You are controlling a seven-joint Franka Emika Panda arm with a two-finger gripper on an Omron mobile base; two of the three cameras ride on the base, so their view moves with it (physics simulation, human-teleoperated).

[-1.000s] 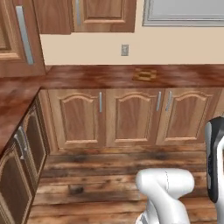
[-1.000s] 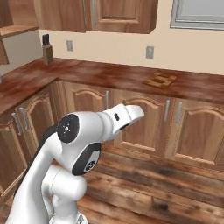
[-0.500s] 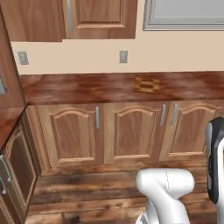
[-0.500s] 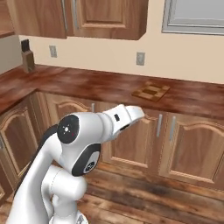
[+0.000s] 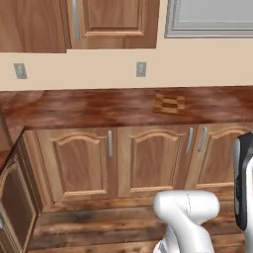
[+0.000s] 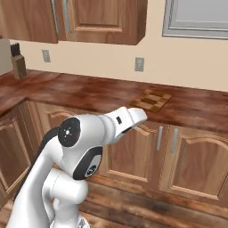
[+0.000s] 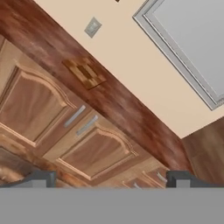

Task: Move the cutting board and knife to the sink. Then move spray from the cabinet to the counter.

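**Robot arm faces a kitchen worktop, task not yet begun**

A long reddish-brown worktop [image 5: 99,106] runs from left to right across the kitchen, glossy and mottled like wood grain. Under it stands a row of wooden base cabinets [image 5: 148,160] with slim metal handles. Wooden wall cabinets [image 5: 111,22] hang above, against a cream wall. At the upper right is a pale grey framed panel [image 5: 212,17]. The floor [image 5: 99,227] is dark wooden planks.

The white robot arm [image 6: 84,142] stands on the floor, in front of the cabinets and well apart from the worktop. Its fingers [image 7: 113,180] are spread wide apart and hold nothing; in the hand view their two dark tips frame the cabinets and worktop beyond.

The cutting board [image 5: 169,104], a checkered patchwork of tan and dark brown squares, lies flat on the worktop, right of centre and near the wall. A small wall outlet [image 5: 141,69] sits just above and to its left. At the far left, a wooden knife block [image 6: 18,62] with black handles stands by the wall.

As for progress, nothing looks done. The board rests on the worktop untouched. The slim knife is too small to make out at this range. The move to the sink and the fetching of the spray both appear to lie ahead.
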